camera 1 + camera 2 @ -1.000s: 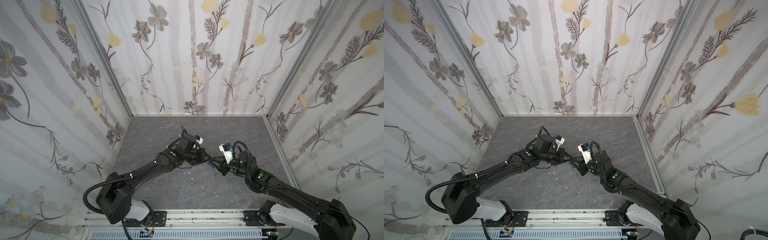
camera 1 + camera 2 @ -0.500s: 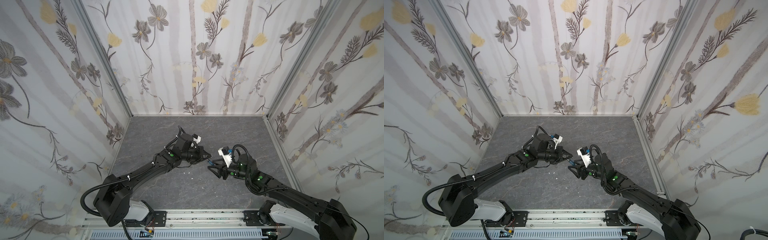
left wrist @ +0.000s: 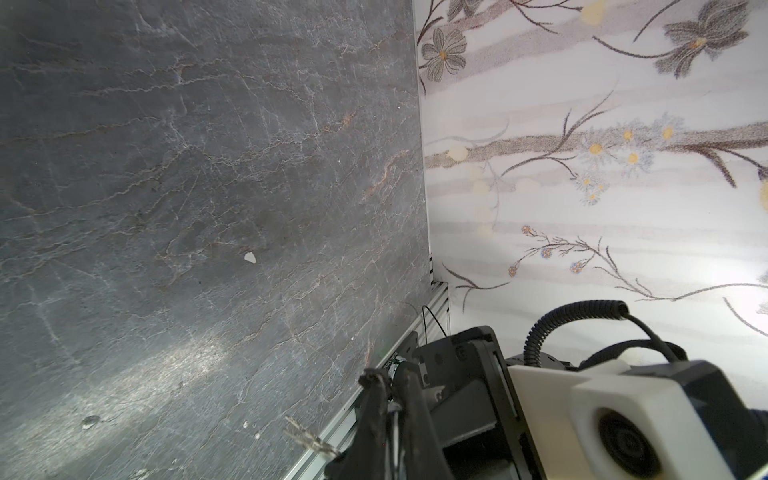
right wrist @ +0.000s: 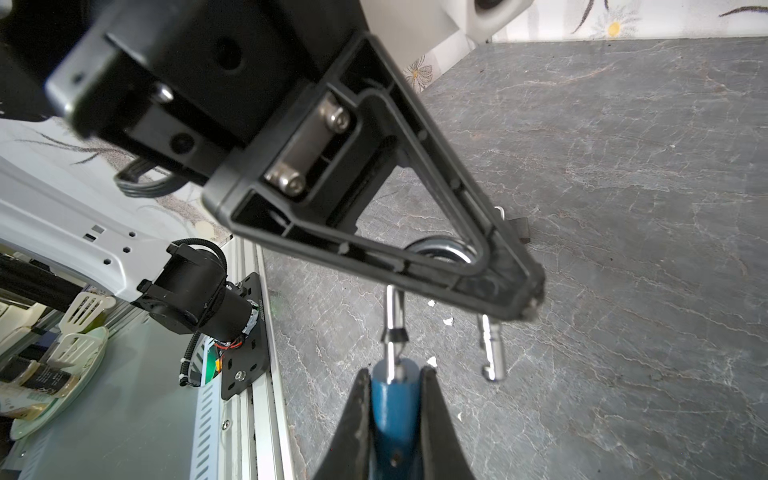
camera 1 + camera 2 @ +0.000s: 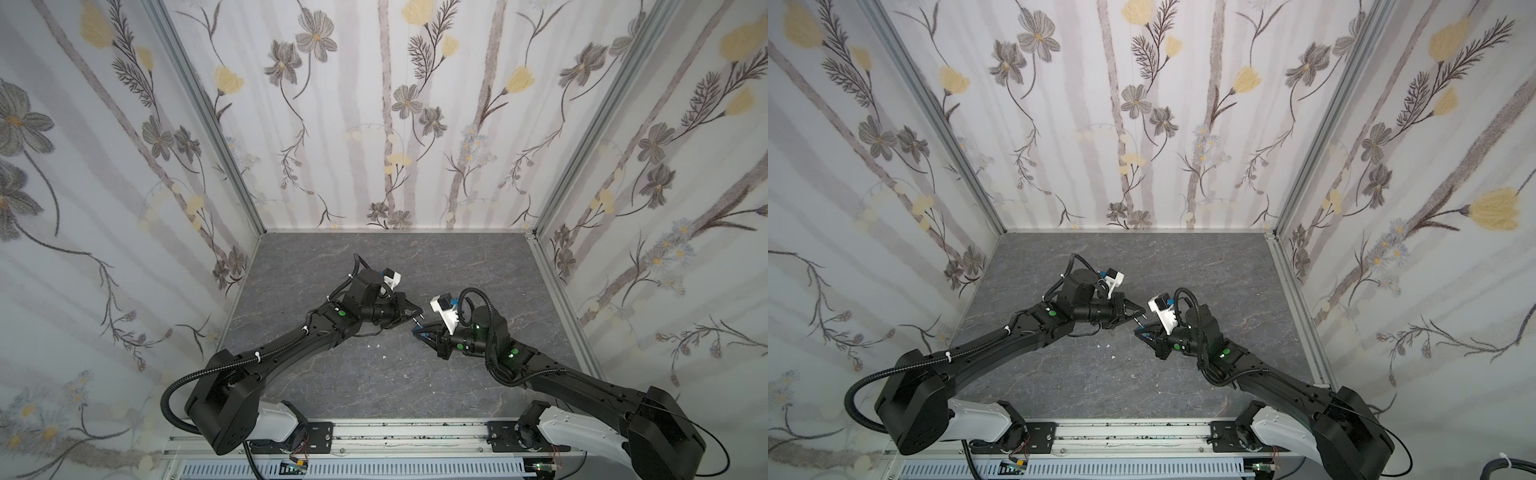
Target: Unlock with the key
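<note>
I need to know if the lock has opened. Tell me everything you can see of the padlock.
The padlock has a blue, painted-looking body and a shiny silver metal shackle. The right pincer clamps the body between its fingers. One shackle leg sits in the body; the other, notched leg hangs free beside it, so it looks open. The shackle's bend lies behind a finger of the left pincer; whether that pincer grips it cannot be told.

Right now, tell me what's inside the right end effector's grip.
A blue padlock, its silver shackle sticking out, one leg free. The left end effector partly covers the shackle's bend; the padlock's base is hidden.
</note>
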